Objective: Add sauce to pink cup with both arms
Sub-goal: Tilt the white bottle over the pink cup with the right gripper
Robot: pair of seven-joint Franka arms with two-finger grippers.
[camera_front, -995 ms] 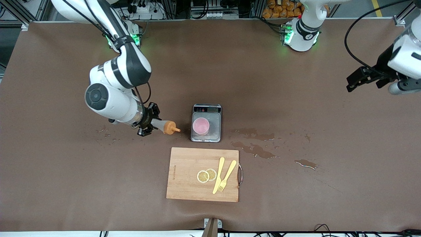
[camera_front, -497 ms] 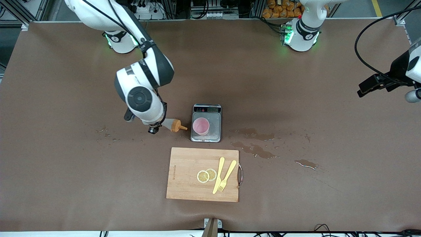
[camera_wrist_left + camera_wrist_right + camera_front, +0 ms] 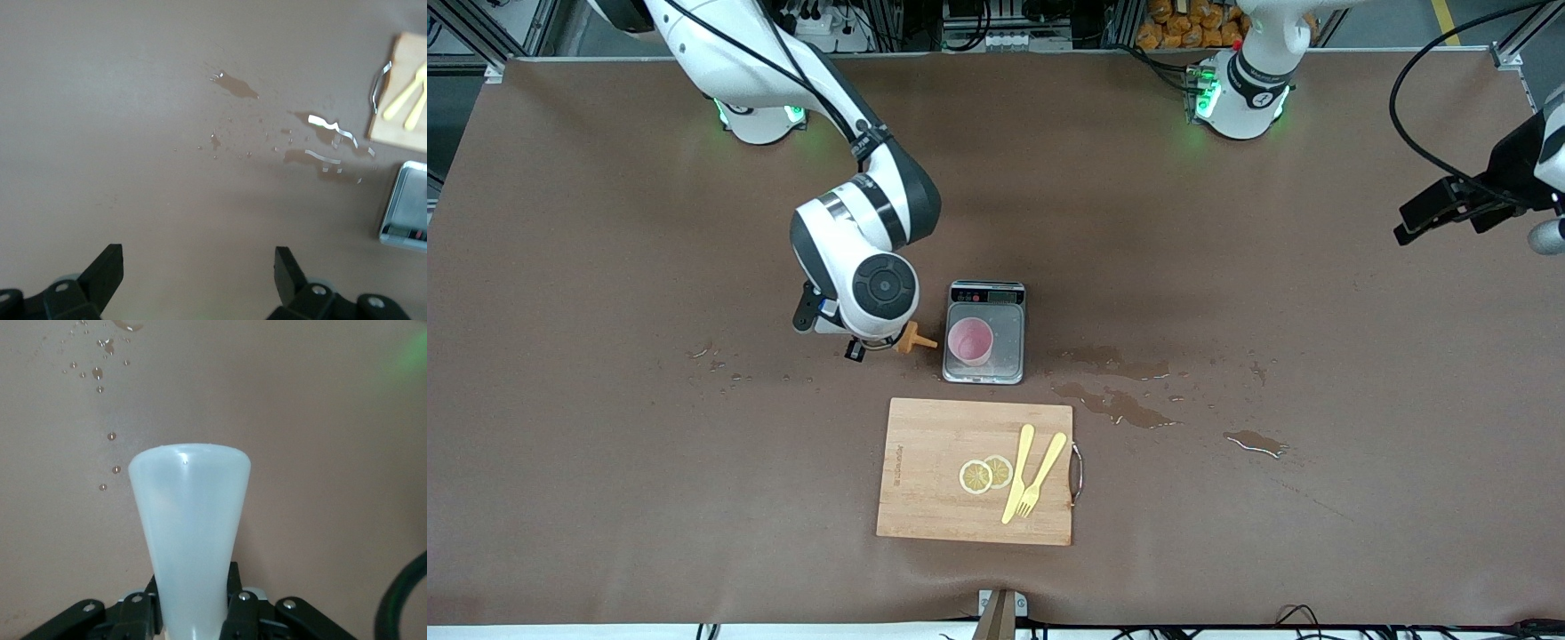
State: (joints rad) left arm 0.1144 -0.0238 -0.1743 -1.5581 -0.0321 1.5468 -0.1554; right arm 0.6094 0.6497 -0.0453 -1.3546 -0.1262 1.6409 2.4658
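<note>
The pink cup (image 3: 969,340) stands on a small grey scale (image 3: 1009,364) at mid-table. My right gripper (image 3: 193,613) is shut on the sauce bottle (image 3: 190,527), whose translucent body fills the right wrist view. In the front view the arm's wrist hides most of the bottle. Only the orange cap (image 3: 911,339) shows, lying sideways just beside the scale with its nozzle toward the cup. My left gripper (image 3: 1440,209) hangs open and holding nothing over the left arm's end of the table. Its fingertips (image 3: 107,267) stand wide apart above bare mat.
A wooden cutting board (image 3: 934,498) with two lemon slices (image 3: 985,473), a yellow knife and a fork (image 3: 1040,476) lies nearer the front camera than the scale. Wet puddles (image 3: 1116,404) spread from the scale toward the left arm's end. Small droplets (image 3: 720,364) dot the mat under the right arm.
The right arm has swung toward the scale, carrying the bottle until its nozzle sits close to the cup. The left gripper drew back toward its end of the table.
</note>
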